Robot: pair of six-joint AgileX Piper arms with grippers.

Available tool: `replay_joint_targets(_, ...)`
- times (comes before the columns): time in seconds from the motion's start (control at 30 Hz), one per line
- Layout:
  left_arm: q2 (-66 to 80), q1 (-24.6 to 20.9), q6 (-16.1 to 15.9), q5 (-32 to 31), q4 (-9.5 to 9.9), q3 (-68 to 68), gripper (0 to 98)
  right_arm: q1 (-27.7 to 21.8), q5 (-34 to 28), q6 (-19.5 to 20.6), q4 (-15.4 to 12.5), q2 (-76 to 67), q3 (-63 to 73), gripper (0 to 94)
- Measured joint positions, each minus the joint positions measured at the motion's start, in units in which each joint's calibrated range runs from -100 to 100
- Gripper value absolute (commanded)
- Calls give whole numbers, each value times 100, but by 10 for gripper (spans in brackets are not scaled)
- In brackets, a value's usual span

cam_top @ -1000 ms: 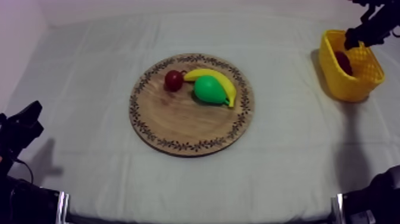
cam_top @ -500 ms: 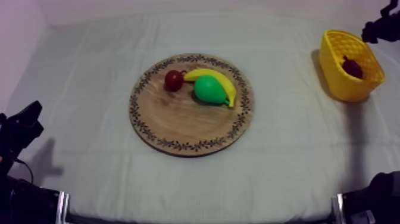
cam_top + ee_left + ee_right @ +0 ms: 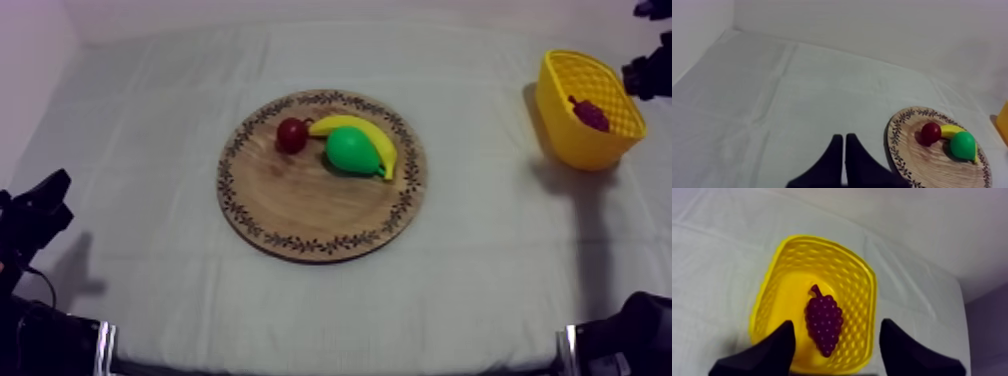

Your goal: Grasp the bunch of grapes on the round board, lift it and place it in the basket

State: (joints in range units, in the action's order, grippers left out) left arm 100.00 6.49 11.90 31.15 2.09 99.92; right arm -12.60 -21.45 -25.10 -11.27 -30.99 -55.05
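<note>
Right wrist view: right hand (image 3: 838, 327) spread wide, gripping nothing | bunch of grapes (image 3: 823, 320) lies released on floor of yellow basket (image 3: 770, 280) | top view: right hand has drawn back beside basket | left hand (image 3: 844, 147) closed, empty | placement judged complete.

The wooden board (image 3: 300, 205) lies on the table (image 3: 140, 150) at the middle of the frame. On the board's upper part, the small red fruit (image 3: 292, 135) sits left of the pear (image 3: 352, 150). The banana (image 3: 345, 122) lies behind the pear and along its right side. The basket (image 3: 575, 145) stands at the upper right, well apart, with the bunch of grapes (image 3: 590, 113) in it.
</note>
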Motion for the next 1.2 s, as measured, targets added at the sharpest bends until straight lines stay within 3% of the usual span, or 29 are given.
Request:
replay_joint_targets(0.13, 0, 0, 0, 0, 0, 0, 1, 158, 289, -346, -232, -882, -960, 463)
replay_joint_targets(0.5, 0, 0, 0, 0, 0, 0, 1, 378, 345, -818, -302, -3131, -3271, 362)
replay_joint_targets(0.67, 0, 0, 0, 0, 0, 0, 1, 403, 226, -816, -329, -3978, -4038, 113)
replay_joint_targets(0.87, 0, 0, 0, 0, 0, 0, 1, 396, -175, -207, 155, -4940, -4421, 20)
replay_joint_targets(1.2, 0, 0, -3, 0, 0, 0, 1, 588, -1396, 1630, 738, -6266, -4448, 7)
